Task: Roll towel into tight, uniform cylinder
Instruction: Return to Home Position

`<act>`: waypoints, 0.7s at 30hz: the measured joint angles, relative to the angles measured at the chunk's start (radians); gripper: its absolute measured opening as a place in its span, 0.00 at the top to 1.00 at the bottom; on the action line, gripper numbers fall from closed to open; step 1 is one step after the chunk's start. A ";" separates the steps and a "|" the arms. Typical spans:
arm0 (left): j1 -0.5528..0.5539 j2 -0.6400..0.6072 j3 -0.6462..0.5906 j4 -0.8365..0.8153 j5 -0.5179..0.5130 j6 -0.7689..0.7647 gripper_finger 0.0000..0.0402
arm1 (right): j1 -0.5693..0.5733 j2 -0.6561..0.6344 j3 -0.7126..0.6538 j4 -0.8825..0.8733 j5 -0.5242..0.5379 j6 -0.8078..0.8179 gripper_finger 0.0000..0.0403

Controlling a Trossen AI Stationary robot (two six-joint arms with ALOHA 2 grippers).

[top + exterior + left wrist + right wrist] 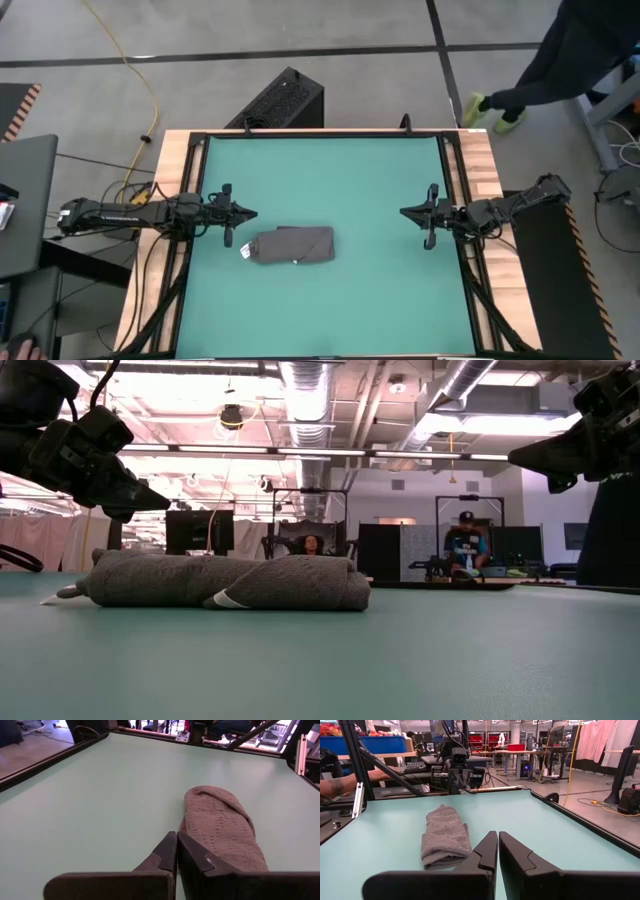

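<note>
The towel [291, 246] lies rolled on the counter [380, 290], a little left of the middle and near my left fingers [245, 214]. My right fingers [408, 212] are well apart from it, at the right side. Both pairs are closed and hold nothing. I judge the rolling finished. The next move only needs both arms to go back home without touching the roll.

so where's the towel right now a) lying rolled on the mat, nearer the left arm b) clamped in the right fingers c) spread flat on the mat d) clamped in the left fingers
a: the towel lies rolled on the mat, close to the left gripper and far from the right gripper, with neither touching it.
</note>
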 joint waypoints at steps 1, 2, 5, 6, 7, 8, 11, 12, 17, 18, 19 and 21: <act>0.000 0.000 0.000 0.000 0.000 0.000 1.00 | 0.000 0.000 0.000 0.000 0.000 0.000 0.89; 0.000 0.000 0.000 0.000 0.000 0.000 1.00 | 0.000 0.000 0.000 0.000 0.000 0.000 0.89; 0.000 0.000 0.000 0.000 0.000 0.000 1.00 | 0.000 0.000 0.000 0.000 0.000 0.000 0.89; 0.000 0.000 0.000 0.000 0.000 0.000 1.00 | 0.000 0.000 0.000 0.000 0.000 0.000 0.89; 0.000 0.000 0.000 0.000 0.000 0.000 1.00 | 0.000 0.000 0.000 0.000 0.000 0.000 0.89; 0.000 0.000 0.000 0.000 0.000 0.000 1.00 | 0.000 0.000 0.000 0.000 0.000 0.000 0.89; 0.000 0.000 0.000 0.000 0.000 0.000 1.00 | 0.000 0.000 0.000 0.000 0.000 0.000 0.89; 0.000 0.000 0.000 0.000 0.000 0.000 1.00 | 0.000 0.000 0.000 0.000 0.000 0.000 0.89; 0.000 0.000 0.000 0.000 0.000 0.000 1.00 | 0.000 0.000 0.000 0.000 0.000 0.000 0.89; 0.000 0.000 0.000 0.000 0.000 0.000 1.00 | 0.000 0.000 0.000 0.000 0.000 0.000 0.89; 0.000 0.000 0.000 0.000 0.000 0.000 1.00 | 0.000 0.000 0.000 0.000 0.000 0.000 0.89; 0.000 0.000 0.000 0.000 0.000 0.000 1.00 | 0.000 0.000 0.000 0.000 0.000 0.000 0.89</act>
